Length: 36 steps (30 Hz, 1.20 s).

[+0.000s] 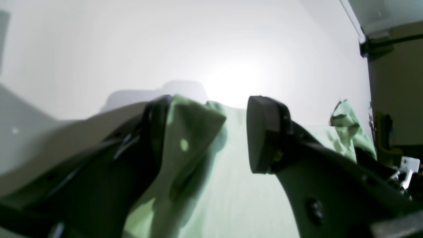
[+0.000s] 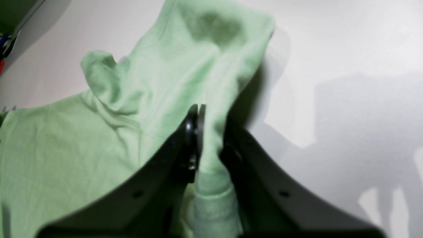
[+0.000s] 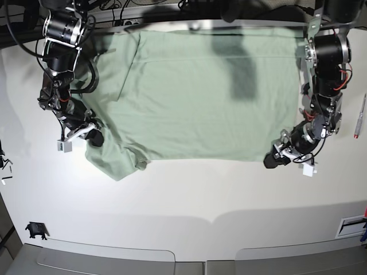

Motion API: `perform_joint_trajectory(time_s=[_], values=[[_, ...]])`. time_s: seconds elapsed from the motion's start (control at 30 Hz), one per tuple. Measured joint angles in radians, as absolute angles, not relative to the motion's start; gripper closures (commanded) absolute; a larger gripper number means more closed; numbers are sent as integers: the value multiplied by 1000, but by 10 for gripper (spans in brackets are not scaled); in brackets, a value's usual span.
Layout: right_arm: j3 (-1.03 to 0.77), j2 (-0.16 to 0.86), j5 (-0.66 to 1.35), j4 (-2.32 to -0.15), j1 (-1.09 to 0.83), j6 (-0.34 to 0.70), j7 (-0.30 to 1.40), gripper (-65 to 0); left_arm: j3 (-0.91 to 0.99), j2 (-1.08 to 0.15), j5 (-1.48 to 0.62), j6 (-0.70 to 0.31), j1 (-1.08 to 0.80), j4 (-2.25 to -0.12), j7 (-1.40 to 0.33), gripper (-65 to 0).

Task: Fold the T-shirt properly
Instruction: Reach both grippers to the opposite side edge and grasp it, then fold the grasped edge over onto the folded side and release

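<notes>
T-shirt: spread flat on white table. Sleeve pinched by right gripper at shirt's 8 o'clock; left gripper spread wide at 4 o'clock corner, cloth between jaws. No legible writing.

No text, label, brand, number or sign can be read in any of the three views. The T-shirt shows plain pale green cloth with no print or tag that can be made out, and the white tabletop carries a few black markings. The small white tags hanging by each arm in the base view are too small and blurred to show any lettering.
</notes>
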<state>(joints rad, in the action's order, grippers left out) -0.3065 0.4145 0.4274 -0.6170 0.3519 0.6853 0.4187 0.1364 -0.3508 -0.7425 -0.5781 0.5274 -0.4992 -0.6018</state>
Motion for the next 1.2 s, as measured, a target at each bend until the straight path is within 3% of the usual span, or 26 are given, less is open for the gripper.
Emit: perform_joint_trajectory(time_s=[0.1, 0.4, 0.77, 1.0, 1.2], values=[[-307, 415, 427, -617, 352, 685, 419, 0, 136, -351, -739, -577, 527, -499, -595, -274], [-307, 415, 427, -617, 352, 685, 420, 0, 136, -377, -721, -599, 522, -497, -558, 0], [-306, 410, 416, -730, 342, 685, 550, 0, 133, -414, -834, -683, 516, -493, -588, 0], [-303, 413, 423, -858, 336, 690, 696, 0, 133, -465, -1067, -685, 516, -493, -766, 0], [-303, 413, 553, -974, 279, 688, 772, 0, 133, -533, -1278, -686, 509, -493, -957, 0]])
